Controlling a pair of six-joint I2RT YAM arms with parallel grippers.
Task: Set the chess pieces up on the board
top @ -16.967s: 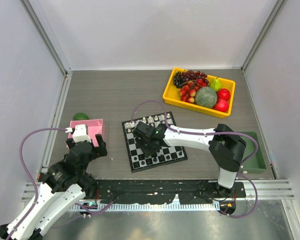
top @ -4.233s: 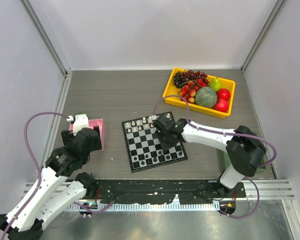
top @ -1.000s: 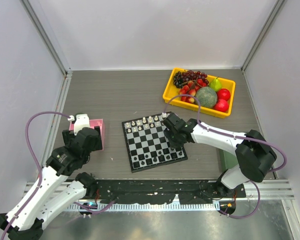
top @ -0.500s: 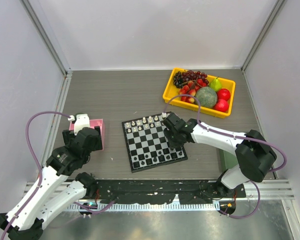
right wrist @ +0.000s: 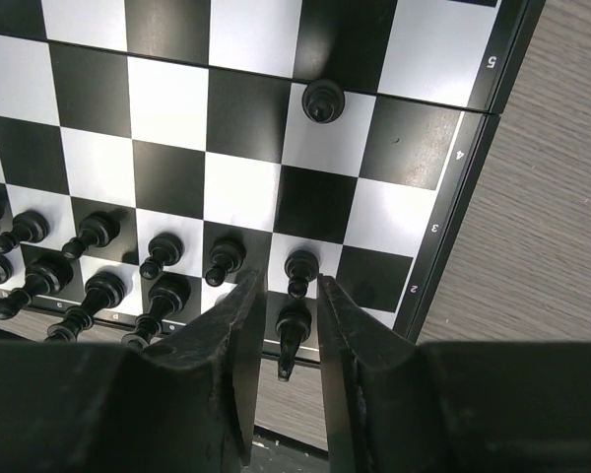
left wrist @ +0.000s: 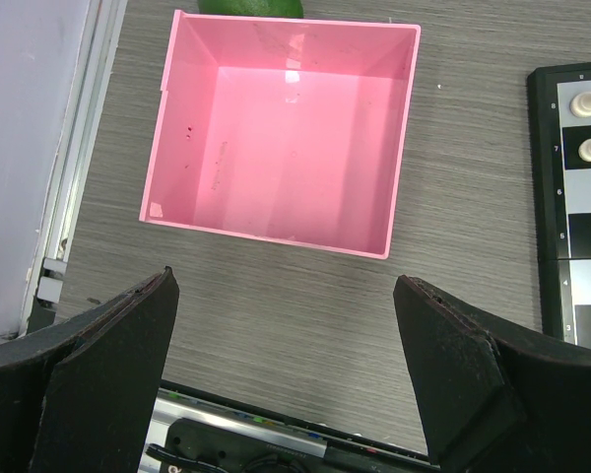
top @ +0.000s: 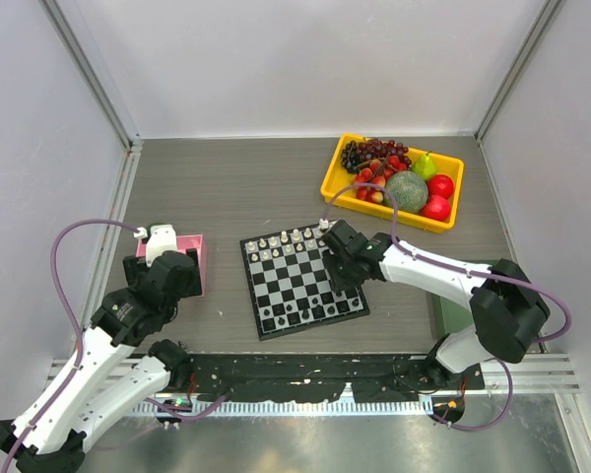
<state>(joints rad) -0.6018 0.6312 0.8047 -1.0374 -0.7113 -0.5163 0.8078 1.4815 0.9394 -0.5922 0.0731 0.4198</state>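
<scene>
Board (top: 294,281) lies mid-table, turned a bit counterclockwise, just beyond the arm bases. White pieces (top: 284,241) stand along its 12 o'clock edge, black pieces (top: 300,313) along its 6 o'clock edge. Lone black pawn (right wrist: 322,100) stands apart on a white sq in the rank marked 4, second file in from the board's 3 o'clock edge, i.e. toward 12 o'clock from the rest of the black row.

R gripper (right wrist: 290,288) is low over the board's 3 o'clock side, arm reaching in from 4 o'clock. In R wrist view it is above the black ranks. Fingers (right wrist: 238,345) are parted only narrowly. A black back-rank piece (right wrist: 292,335) stands upright in the slot between them. A thin strip of board shows on each side of it, so it looks unpinched. A black pawn (right wrist: 300,266) sits just past the tips, toward 12 o'clock.

L gripper (left wrist: 284,284) hangs above the table (left wrist: 276,325) at 9 o'clock of the board, over the near wall of the pink tray (left wrist: 286,138). Its fingers (left wrist: 108,384) are spread wide w/ nothing between them. Tray sits near the board's 9 o'clock edge, not touching it. A green rounded thing (left wrist: 251,6) peeks out past the tray's 12 o'clock wall — too little shows to say what it is. L wrist view also catches the board's far corner: two white pieces on sqs in the ranks marked 8 and 7.

Yellow bin (top: 331,175) w/ fruit (top: 406,190) sits at 1 o'clock from the board, well apart.
</scene>
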